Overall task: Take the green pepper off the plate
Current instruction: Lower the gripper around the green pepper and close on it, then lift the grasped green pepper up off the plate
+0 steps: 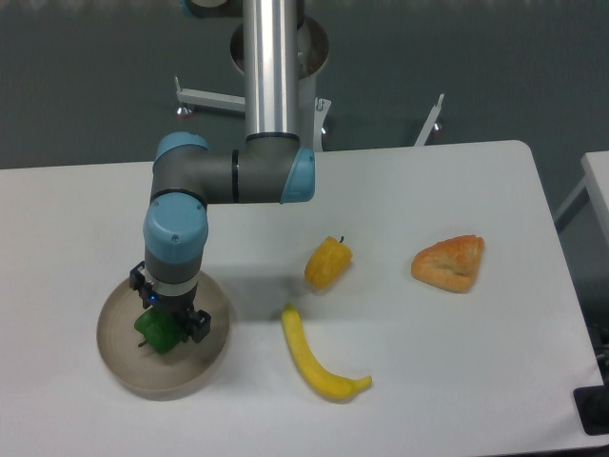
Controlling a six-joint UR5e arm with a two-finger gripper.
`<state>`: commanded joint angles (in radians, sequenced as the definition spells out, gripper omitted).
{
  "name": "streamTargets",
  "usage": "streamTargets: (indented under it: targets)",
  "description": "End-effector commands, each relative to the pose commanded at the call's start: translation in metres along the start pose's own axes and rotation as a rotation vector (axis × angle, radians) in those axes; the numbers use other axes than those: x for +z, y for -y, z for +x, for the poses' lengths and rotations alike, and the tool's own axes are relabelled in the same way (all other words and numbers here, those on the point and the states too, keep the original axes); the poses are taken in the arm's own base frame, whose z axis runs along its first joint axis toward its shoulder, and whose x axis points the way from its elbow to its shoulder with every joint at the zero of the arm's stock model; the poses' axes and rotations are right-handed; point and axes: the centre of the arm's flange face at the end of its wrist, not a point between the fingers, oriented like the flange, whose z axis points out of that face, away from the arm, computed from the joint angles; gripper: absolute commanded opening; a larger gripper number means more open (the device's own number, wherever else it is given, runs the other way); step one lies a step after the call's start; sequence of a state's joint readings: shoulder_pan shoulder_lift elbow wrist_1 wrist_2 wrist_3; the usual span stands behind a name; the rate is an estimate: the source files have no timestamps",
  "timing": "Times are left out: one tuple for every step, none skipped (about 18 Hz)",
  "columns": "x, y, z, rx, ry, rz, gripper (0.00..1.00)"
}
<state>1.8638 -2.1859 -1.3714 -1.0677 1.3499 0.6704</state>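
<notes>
A: Pepper (157, 330): green, glossy, lumpy, lobed. Location?

B: On the plate (119, 357), left of centre. The plate is round, shallow, matte tan, with a raised rim, and sits at the front left of the white table (457, 381).

A: Gripper (168, 322)?

B: Directly over the pepper, pointing straight down. Dark fingers, one at the upper left, one at the lower right (198, 325). The pepper's top is hidden under the gripper body; its green bulk shows between and just below the fingers.

A: Jaw state?

B: The fingers flank the pepper closely, but I cannot tell whether they press on it. The pepper appears to rest in the plate.

A: Arm?

B: Silver tube with grey links and light-blue joint caps.

A: Other items?

B: Yellow pepper (328, 263), waxy and blocky, mid-table. Banana (314, 359), smooth and curved, just below it. Pastry (449, 262), golden, crusty, roughly triangular, to the right. All well apart from the plate.
</notes>
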Motion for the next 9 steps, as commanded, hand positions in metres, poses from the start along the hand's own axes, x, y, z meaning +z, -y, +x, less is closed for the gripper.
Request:
streamTargets:
  targets:
    - [0.0, 0.0, 0.0, 0.001, -0.001, -0.001, 0.58]
    - [0.001, -0.001, 0.0, 0.001, -0.002, -0.002, 0.48]
    - [0.001, 0.0, 0.0, 0.001, -0.003, -0.001, 0.43]
    - [0.0, -0.001, 0.001, 0.001, -0.003, -0.001, 0.41]
    - [-0.003, 0.0, 0.001, 0.0, 0.0, 0.002, 0.38]
    - [-0.005, 0.001, 0.001, 0.001, 0.003, 0.006, 0.37]
    - [-0.012, 0.005, 0.0, 0.007, 0.009, 0.016, 0.37]
    - [-0.019, 0.007, -0.002, 0.013, 0.017, 0.023, 0.37]
    - [-0.027, 0.007, -0.006, 0.014, 0.025, 0.032, 0.37]
